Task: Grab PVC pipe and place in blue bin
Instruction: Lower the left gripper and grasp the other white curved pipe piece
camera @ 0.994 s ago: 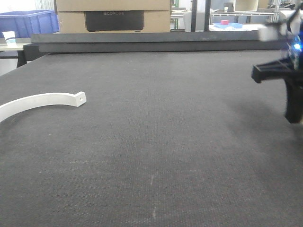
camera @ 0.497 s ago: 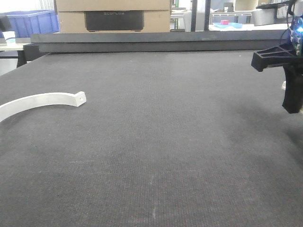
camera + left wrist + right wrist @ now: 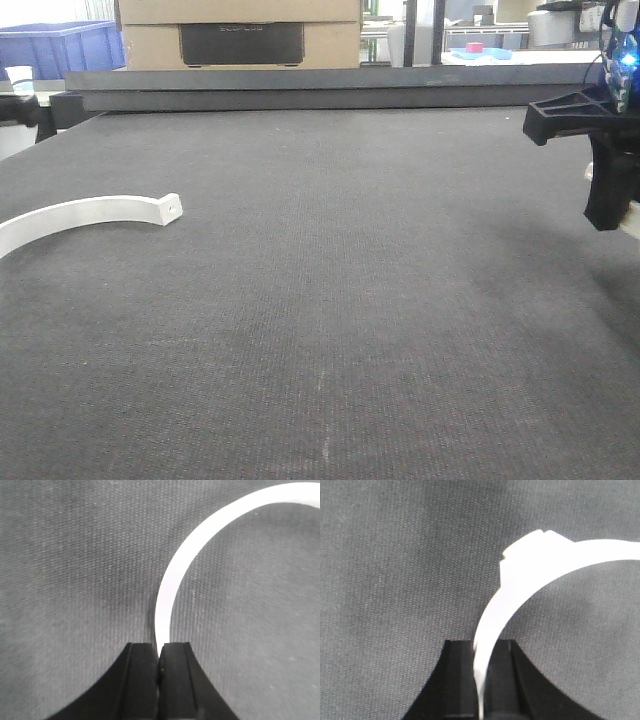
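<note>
Started up close in the right wrist view: found the right gripper (image 3: pixel 480 649) clamped on the lower end of the PVC pipe (image 3: pixel 530 565), a curved white piece with a chunky tab, apparently held clear of the mat (image 3: pixel 385 555). Different story in the left wrist view — caught the left gripper (image 3: pixel 159 650) pinched together on nothing above the end of a thin white curved strip (image 3: pixel 170 595), lying on the mat as far as could be told. Moving out to the front view, spotted that strip at the left of the mat and the right gripper over at the right edge, with just a sliver of white peeking out beside its finger. Way back, past the far edge of the mat at the left, made out the blue bin (image 3: pixel 60 45), well apart from the pipe. So, reckoned the grab done — carrying across and dropping into the bin left to do.
</note>
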Motion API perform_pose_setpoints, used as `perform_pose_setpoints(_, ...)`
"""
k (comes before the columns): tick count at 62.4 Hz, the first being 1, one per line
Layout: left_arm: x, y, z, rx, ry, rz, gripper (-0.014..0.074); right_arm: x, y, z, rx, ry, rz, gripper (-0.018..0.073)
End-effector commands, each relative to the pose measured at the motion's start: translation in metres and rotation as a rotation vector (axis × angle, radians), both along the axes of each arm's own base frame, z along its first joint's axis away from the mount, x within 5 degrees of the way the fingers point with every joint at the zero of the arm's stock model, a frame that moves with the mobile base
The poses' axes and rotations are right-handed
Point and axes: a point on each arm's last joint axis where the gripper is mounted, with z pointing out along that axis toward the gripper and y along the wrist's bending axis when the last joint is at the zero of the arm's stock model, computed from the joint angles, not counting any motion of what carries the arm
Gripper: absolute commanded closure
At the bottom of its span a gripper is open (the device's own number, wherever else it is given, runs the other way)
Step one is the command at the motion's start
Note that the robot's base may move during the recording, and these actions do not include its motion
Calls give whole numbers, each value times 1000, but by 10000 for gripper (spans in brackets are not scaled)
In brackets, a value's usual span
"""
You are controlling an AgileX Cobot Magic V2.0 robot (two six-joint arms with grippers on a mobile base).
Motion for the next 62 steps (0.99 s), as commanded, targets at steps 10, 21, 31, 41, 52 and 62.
perform_pose_setpoints(10, 7, 0, -14, -2, 23, 10, 330, 0, 0, 5, 3, -30, 10, 721)
perform_pose_setpoints(21, 8, 0, -14, -2, 17, 10, 311, 1, 0, 5, 5, -34, 10, 721)
perform_pose_setpoints(31, 10, 0, -23, -2, 43, 10, 311, 2, 1, 5, 8, -45, 11, 721)
perform_pose_setpoints(41, 11, 1, -35, 4, 95, -1, 311, 2, 1, 6, 11, -51, 11, 721)
perform_pose_setpoints(52, 12, 1, -34, 10, 90, -3, 336, 2, 2, 6, 30, -50, 3, 721)
perform_pose_setpoints(62, 13, 1, -34, 11, 88, -4, 402, 2, 2, 6, 30, -50, 3, 721)
